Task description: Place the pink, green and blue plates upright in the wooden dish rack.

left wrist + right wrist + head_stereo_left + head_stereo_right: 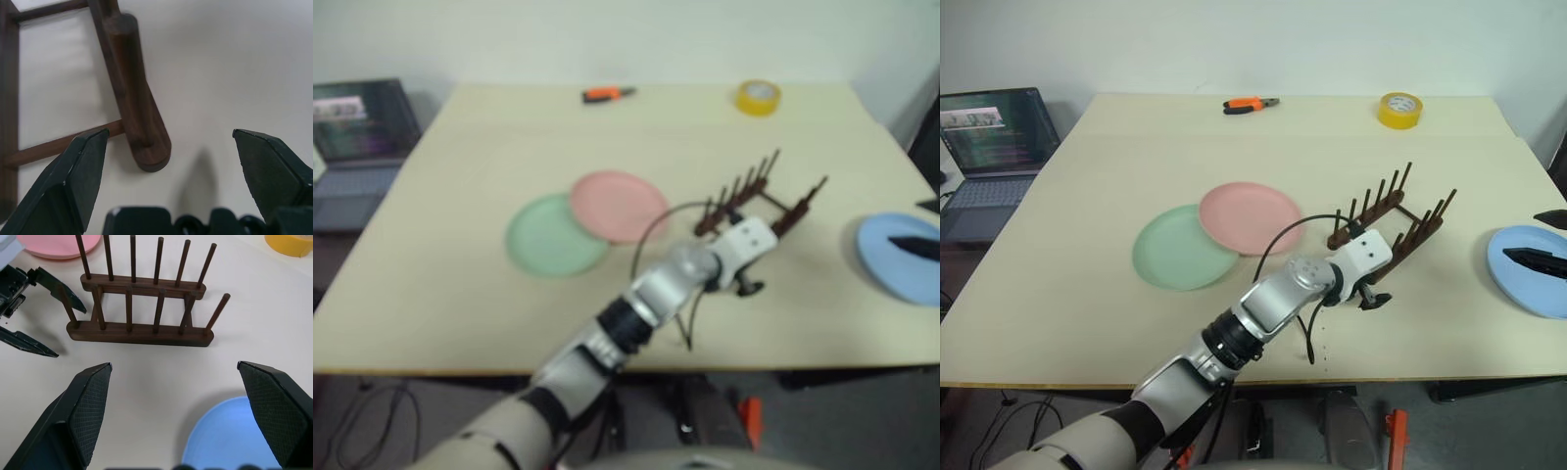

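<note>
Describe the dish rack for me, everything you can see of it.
The dish rack is small, dark brown and looks wooden: two parallel base rails joined by thin cross bars, each rail carrying a row of slim upright pegs. It stands on the pale table and holds no plates. The pink plate lies flat to one side of it, the blue plate to the other. The open left gripper sits at one end of the rack, its fingers close to a rail tip; contact cannot be told.
</note>
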Robot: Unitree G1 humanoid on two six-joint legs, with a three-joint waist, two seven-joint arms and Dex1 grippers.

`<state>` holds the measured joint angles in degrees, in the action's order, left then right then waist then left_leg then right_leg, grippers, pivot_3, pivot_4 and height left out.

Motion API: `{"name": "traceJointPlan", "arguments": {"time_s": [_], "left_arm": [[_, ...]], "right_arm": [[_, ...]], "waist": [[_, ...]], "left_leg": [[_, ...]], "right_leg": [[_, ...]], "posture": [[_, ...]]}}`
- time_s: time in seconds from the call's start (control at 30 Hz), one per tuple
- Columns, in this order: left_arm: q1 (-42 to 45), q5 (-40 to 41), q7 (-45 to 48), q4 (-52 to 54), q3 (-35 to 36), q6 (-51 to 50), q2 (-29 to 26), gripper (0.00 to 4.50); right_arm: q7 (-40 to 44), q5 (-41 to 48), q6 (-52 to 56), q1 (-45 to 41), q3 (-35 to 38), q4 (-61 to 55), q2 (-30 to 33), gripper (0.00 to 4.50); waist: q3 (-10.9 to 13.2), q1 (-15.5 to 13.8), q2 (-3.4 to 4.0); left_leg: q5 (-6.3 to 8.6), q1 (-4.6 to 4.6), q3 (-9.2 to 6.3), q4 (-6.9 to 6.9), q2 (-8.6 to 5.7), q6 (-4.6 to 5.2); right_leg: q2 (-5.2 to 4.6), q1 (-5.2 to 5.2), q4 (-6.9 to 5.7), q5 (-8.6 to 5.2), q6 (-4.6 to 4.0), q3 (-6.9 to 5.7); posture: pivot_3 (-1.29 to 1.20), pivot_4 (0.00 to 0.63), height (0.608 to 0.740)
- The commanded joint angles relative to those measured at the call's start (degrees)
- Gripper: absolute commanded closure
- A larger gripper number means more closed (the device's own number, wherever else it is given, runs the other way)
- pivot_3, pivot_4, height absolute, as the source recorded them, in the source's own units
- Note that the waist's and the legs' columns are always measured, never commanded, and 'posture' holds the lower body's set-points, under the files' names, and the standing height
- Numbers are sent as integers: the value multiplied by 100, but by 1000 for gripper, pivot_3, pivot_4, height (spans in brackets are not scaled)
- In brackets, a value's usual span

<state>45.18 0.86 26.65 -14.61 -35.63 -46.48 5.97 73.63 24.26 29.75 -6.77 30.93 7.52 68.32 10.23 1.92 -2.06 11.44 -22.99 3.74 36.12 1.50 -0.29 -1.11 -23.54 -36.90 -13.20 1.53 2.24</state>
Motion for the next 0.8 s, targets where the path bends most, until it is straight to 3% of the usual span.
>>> {"name": "traceJointPlan", "arguments": {"time_s": [0.03, 0.43, 0.53, 0.8], "left_arm": [[64, -119, -260, -231, 231, 61, 263, 39], [123, -253, -521, -1070, 338, 612, 400, 39], [140, -263, -504, -1141, 348, 694, 401, 593], [236, -294, -466, -1327, 385, 902, 327, 3437]], "right_arm": [[-28, 138, 83, 106, 374, -257, 69, 0], [-176, 218, 59, 115, 277, -280, 12, 0], [-199, 218, 31, 94, 250, -259, 19, 0], [-306, 263, 53, 88, 231, -394, -52, 0]], "waist": [[0, -2, 0], [0, -3, -1], [0, 0, -1], [0, 14, 0]], "left_leg": [[0, 0, -3, 0, 0, 0], [0, 5, -18, 4, -9, 0], [0, 6, -32, 5, -18, 0], [0, 7, -36, 5, -18, 0]], "right_leg": [[0, 0, 0, 0, 0, -2], [0, 12, 2, 0, 1, -2], [0, 13, 1, 1, 1, 0], [3, 14, 1, 1, 1, 1]], "posture": [[0, 150, 740], [0, 150, 740], [0, 150, 740], [0, 150, 740]]}}
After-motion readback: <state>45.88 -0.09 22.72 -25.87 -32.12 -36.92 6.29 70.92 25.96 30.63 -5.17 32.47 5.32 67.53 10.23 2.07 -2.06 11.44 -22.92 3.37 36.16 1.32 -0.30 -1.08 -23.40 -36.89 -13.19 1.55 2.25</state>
